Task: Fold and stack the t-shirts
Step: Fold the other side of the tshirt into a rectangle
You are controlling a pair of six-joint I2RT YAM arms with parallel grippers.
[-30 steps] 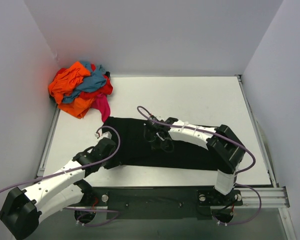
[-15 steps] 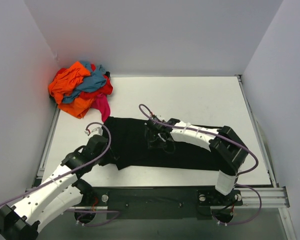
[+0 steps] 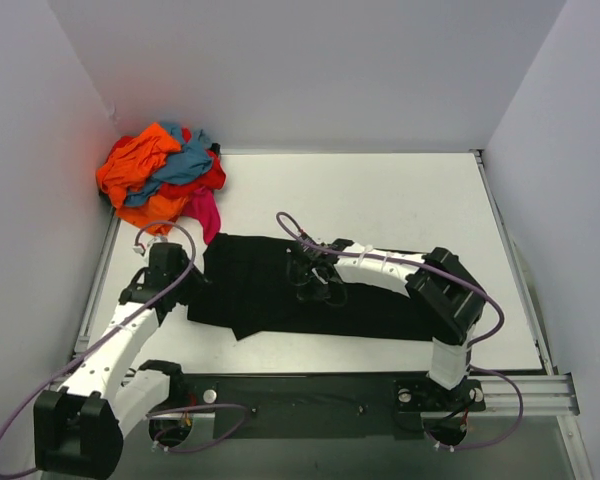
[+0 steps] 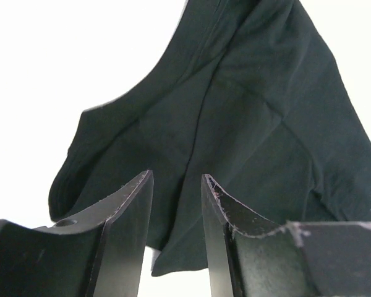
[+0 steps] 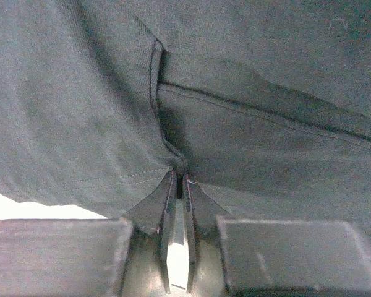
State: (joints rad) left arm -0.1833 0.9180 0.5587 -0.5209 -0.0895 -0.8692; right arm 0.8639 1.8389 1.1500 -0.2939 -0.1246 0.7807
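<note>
The white table (image 3: 400, 195) is enclosed by plain white walls (image 3: 310, 70) at 9, 12 and 3 o'clock. A dark mounting plate (image 3: 310, 395) carrying both arm bases runs along the 6 o'clock edge.

A crumpled pile of t-shirts (image 3: 160, 178) in orange, blue, red and magenta sits in the 10 o'clock corner, touching the left wall. It lies just beyond the far left corner of the black t-shirt (image 3: 255, 290). Purple cables (image 3: 400, 262) loop over each arm. The right arm crosses above the right half of the black t-shirt and hides part of it from the top view.

The black t-shirt lies flat on the table, centre to 7 o'clock, long axis running 9 to 3 o'clock, with a loose flap at its 7 o'clock corner.

The left tool (image 3: 172, 282) is at the 9 o'clock edge of the garment. In the left wrist view its fingers (image 4: 127, 213) are spread with a narrow gap and grip nothing; the cloth lies beyond the tips, toward 12 o'clock.

The right tool (image 5: 178, 180) is near the garment's middle, fingers pressed almost together, pinching a seam fold of the black t-shirt
</note>
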